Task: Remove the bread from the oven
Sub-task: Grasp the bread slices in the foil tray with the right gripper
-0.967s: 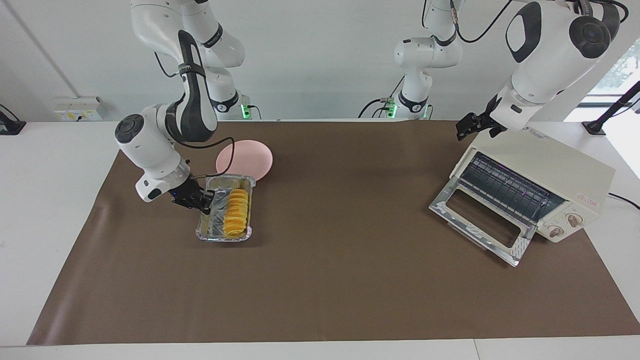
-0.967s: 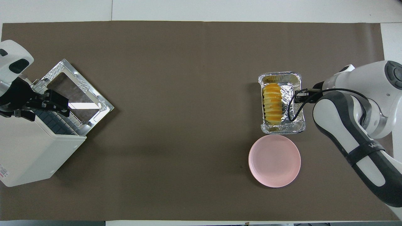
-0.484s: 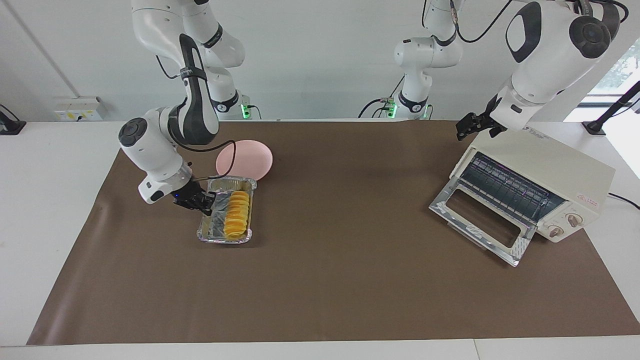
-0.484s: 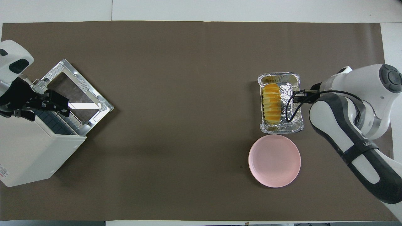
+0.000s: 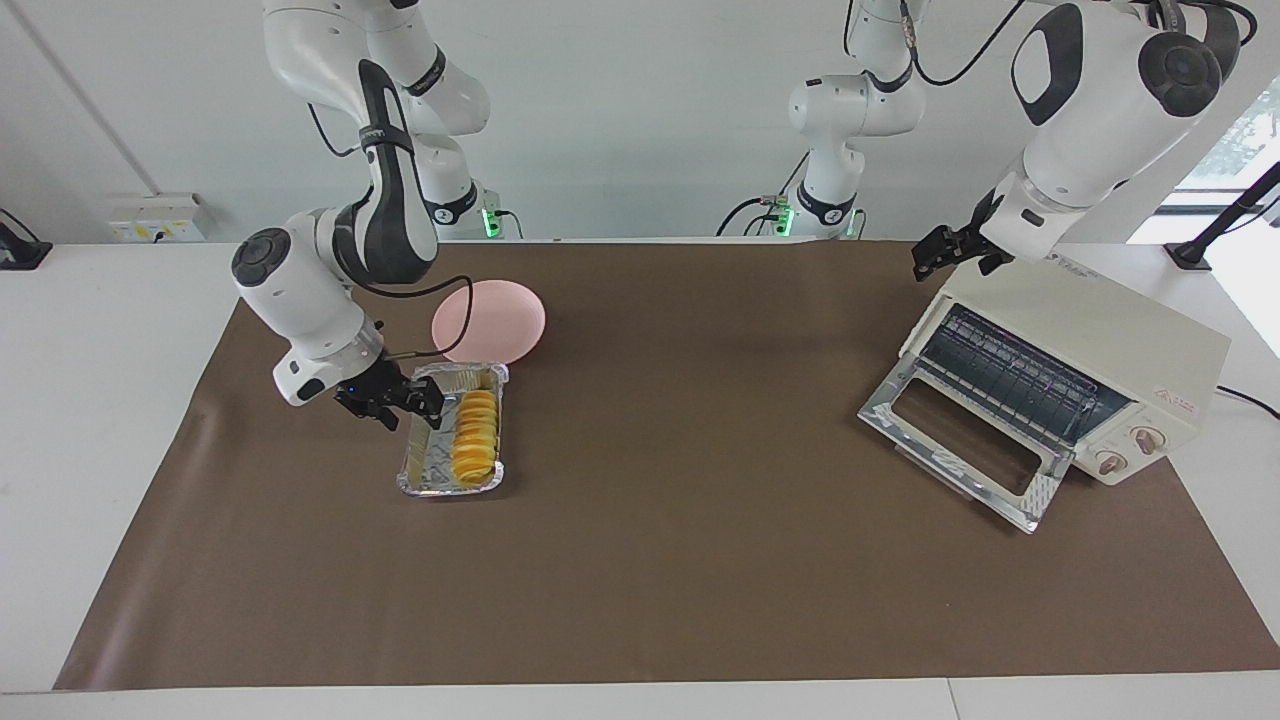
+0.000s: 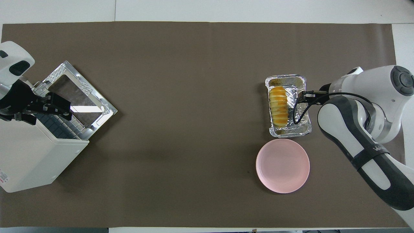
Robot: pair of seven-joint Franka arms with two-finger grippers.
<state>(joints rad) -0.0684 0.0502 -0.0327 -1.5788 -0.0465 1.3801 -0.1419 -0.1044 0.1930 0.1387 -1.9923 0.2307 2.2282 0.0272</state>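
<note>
Black-fingered, the right hand (image 5: 400, 405) (image 6: 302, 98) sits low at the foil tray (image 5: 425, 475) (image 6: 299, 129), at the tray's long wall on the right arm's end of the table (image 5: 640, 560) (image 6: 194, 161); whether its fingers pinch that wall or stand spread I cannot tell. Just beside the hand, inside the tray, lies the bread (image 5: 474, 434) (image 6: 279, 106), lengthwise along the other long wall. Close by, nearer to the robots than the tray, is a pink plate (image 5: 489, 320) (image 6: 282, 166), bare and just apart from the tray. Well apart, toward the left arm's end, stands the oven (image 5: 1100, 345) (image 6: 29, 158), its glass door (image 5: 960, 440) (image 6: 79, 90) folded down and open. Over the oven's top edge hangs the left hand (image 5: 945, 255) (image 6: 48, 106), waiting; its fingers are spread.
</note>
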